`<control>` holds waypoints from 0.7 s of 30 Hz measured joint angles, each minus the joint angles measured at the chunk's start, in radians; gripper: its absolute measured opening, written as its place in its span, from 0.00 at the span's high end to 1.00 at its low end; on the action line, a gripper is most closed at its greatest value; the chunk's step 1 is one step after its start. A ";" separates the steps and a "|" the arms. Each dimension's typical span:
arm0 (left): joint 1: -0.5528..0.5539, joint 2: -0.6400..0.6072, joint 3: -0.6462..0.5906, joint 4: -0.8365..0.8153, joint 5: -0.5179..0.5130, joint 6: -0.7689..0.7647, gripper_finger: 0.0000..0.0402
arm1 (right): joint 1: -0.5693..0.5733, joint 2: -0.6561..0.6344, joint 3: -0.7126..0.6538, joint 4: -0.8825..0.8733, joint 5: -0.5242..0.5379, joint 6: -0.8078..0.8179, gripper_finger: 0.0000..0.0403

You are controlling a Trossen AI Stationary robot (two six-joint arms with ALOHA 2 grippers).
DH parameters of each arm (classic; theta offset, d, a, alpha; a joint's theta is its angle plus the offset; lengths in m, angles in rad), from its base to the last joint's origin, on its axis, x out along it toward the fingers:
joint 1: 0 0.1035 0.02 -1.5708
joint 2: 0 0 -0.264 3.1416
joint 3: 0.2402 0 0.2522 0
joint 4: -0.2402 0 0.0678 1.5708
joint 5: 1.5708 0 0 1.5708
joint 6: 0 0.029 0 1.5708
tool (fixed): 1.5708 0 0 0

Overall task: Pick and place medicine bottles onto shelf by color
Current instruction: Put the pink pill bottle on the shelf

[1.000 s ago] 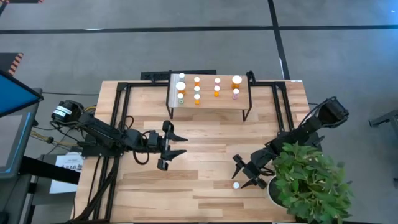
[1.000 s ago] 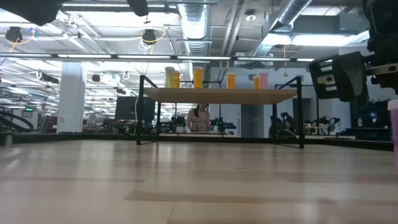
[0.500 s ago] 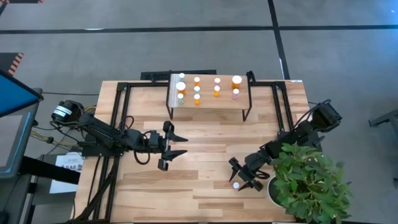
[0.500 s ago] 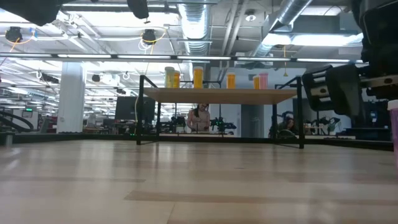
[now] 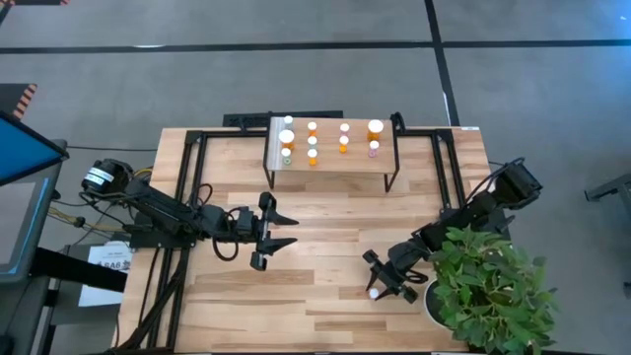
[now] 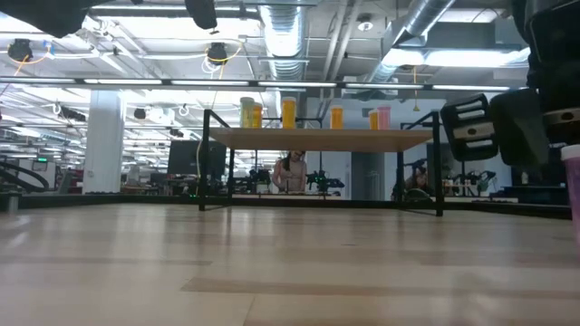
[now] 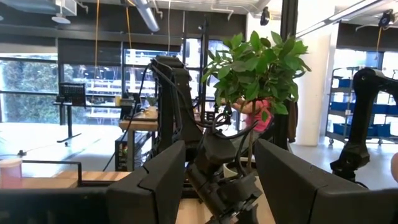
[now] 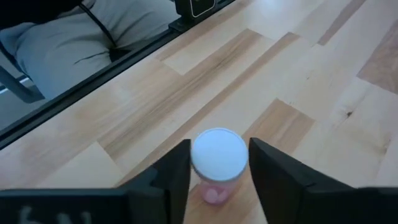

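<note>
Right gripper (image 5: 379,287) low over the table at about 5 o'clock of the board, fingers spread on either side of a pink bottle (image 8: 217,167) with a white cap; in the right wrist view, no clear gaps on either side of the cap, fingers closing on the bottle. Bottle upright on the table (image 5: 325,227), same bottle at (image 5: 374,293) from above. Potted plant (image 5: 491,287) just beside at 3 o'clock of the gripper, leaves covering part of the right arm. In the low view, bottle cut off at the right edge (image 6: 572,186), only a pinkish body and pale cap showing, dark gripper parts beside it.

Left gripper (image 5: 279,229) open, hovering over the table at 9 o'clock of centre, holding nothing, well apart from the pink bottle. In the left wrist view, right arm and plant (image 7: 258,59) filling the gap between the fingers, pink bottle hidden.

Shelf (image 5: 330,166) at 12 o'clock, carrying bottles in rows: orange ones mid-shelf (image 5: 313,156), a green one at its 9 o'clock side (image 5: 287,158), a pink one at its 3 o'clock side (image 5: 374,150). Body colours under several caps hard to make out from above. Person (image 6: 291,172) far behind under the shelf in the low view.
</note>
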 joint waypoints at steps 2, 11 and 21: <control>0.000 0.000 0.000 0.000 0.000 0.000 0.54 | 0.000 0.000 0.000 0.000 0.000 0.000 0.58; 0.000 0.000 0.000 0.000 0.000 0.000 0.54 | -0.030 0.000 0.000 0.002 -0.002 0.012 0.68; 0.000 0.000 0.000 -0.003 0.027 -0.010 0.54 | -0.131 0.000 0.061 -0.002 0.000 -0.003 0.66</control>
